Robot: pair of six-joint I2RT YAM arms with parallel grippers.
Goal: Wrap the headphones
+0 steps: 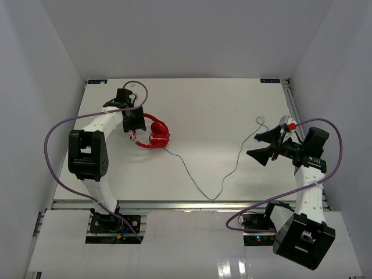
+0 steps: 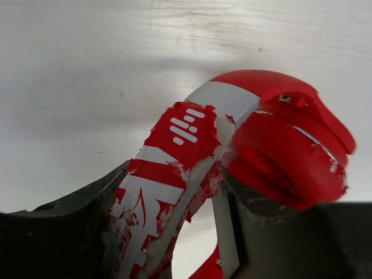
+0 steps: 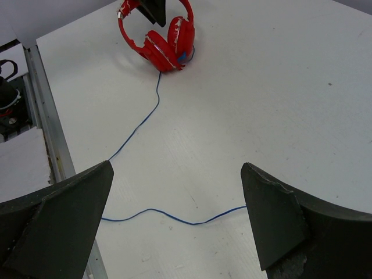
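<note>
At 10 o'clock on table point(image 1: 221, 104), headphones point(image 1: 156, 135) lie, ear cups together. Left gripper point(image 1: 133, 122) straddles red-and-white headband, band clamped between its fingers. Cable point(image 1: 212, 199) runs from cups toward 6 o'clock edge, bends back up to 3 o'clock. Right gripper point(image 1: 252, 146) at 3 o'clock, jaws spread wide, holding nothing, cable crossing table below it.

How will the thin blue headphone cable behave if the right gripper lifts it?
Likely floppy: the thin blue cable lies in loose bends on the white table, so it should sag either side of the open right gripper. Probably light, and thin enough to slip from wide fingers. Pulling may tug the red over-ear headphones it joins.
</note>
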